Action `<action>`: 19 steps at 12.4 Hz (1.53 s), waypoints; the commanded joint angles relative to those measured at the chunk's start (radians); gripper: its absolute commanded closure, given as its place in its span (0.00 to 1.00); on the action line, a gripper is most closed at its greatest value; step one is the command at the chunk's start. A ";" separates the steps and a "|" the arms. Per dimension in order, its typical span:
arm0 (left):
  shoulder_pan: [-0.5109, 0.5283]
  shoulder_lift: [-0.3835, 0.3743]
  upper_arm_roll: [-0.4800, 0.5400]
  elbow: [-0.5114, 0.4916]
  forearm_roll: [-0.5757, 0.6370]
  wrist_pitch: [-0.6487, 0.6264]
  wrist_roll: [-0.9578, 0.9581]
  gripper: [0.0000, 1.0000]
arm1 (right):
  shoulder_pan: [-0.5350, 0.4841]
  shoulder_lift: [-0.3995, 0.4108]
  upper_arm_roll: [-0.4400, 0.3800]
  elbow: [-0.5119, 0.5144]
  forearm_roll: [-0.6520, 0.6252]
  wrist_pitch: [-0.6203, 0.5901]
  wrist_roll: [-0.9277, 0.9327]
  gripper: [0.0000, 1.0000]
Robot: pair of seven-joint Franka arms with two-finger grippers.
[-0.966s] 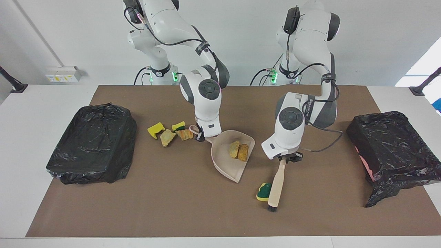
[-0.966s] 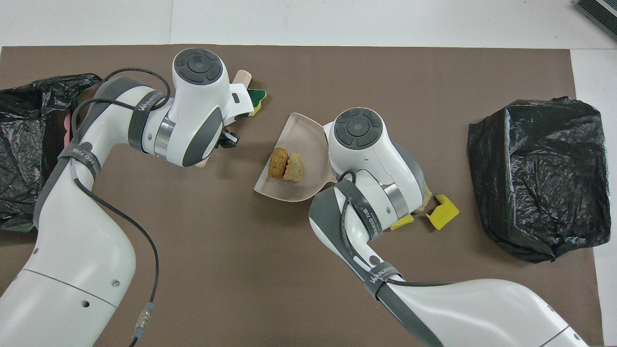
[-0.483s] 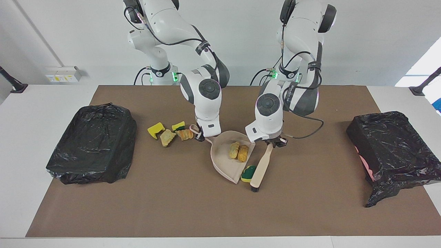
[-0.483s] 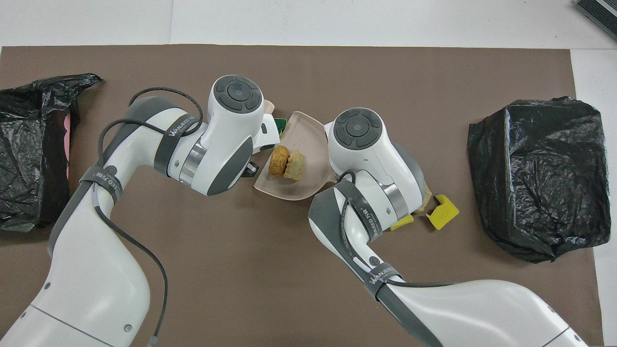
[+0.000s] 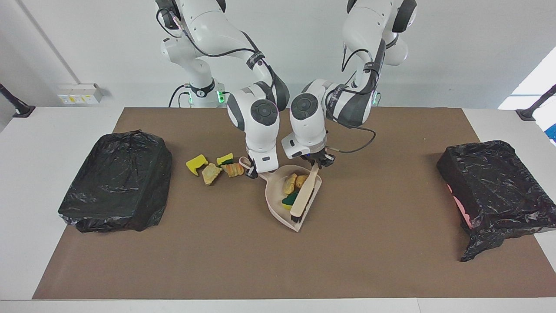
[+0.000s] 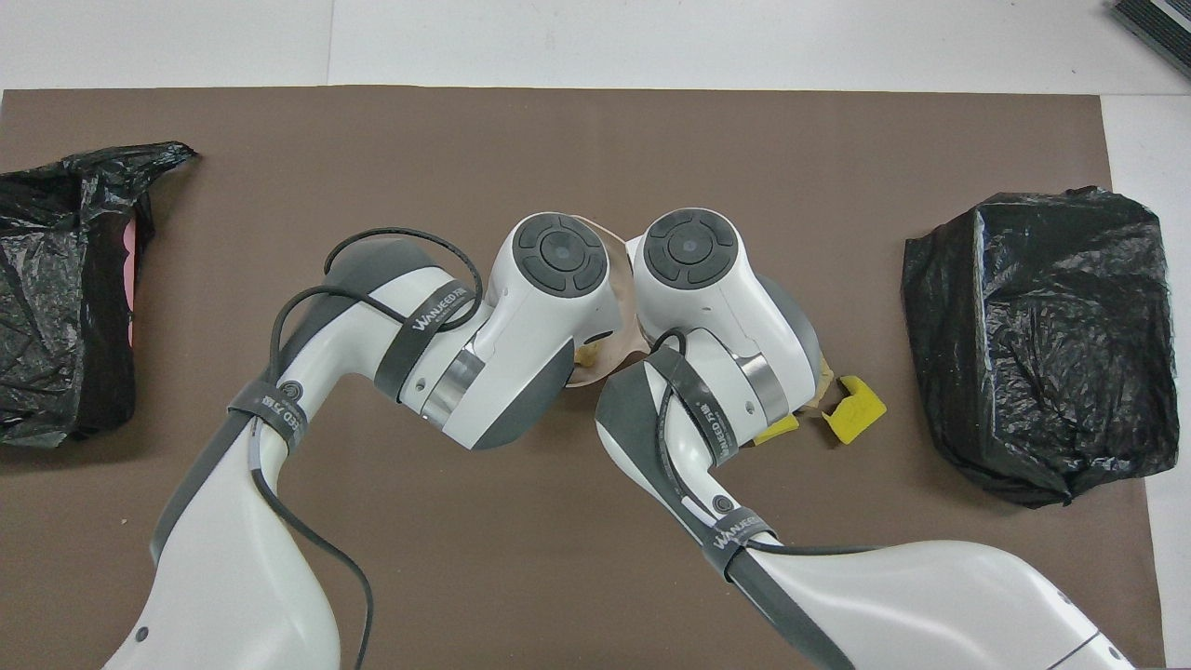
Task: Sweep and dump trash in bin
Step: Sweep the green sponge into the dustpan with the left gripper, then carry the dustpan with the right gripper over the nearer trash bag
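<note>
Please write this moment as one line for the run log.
left gripper: shut on brush, bristles in dustpan | right gripper: shut on dustpan handle | in pan: three scraps | four scraps on mat

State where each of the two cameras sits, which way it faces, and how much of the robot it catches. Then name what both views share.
Facing view: high across the table, looking at both robots; bases, arms, the left gripper on the brush and the right gripper on the dustpan show.
Overhead view: above the robots' end, looking steeply down; both arms enter from the bottom and hide most of the dustpan.
Shared: the brown mat, both black-bagged bins, the yellow sponge scrap.
</note>
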 commanded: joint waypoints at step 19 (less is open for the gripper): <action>-0.091 -0.667 0.029 -0.745 -0.225 0.165 -0.500 1.00 | -0.577 -0.130 -0.004 0.129 0.073 -0.190 -0.576 1.00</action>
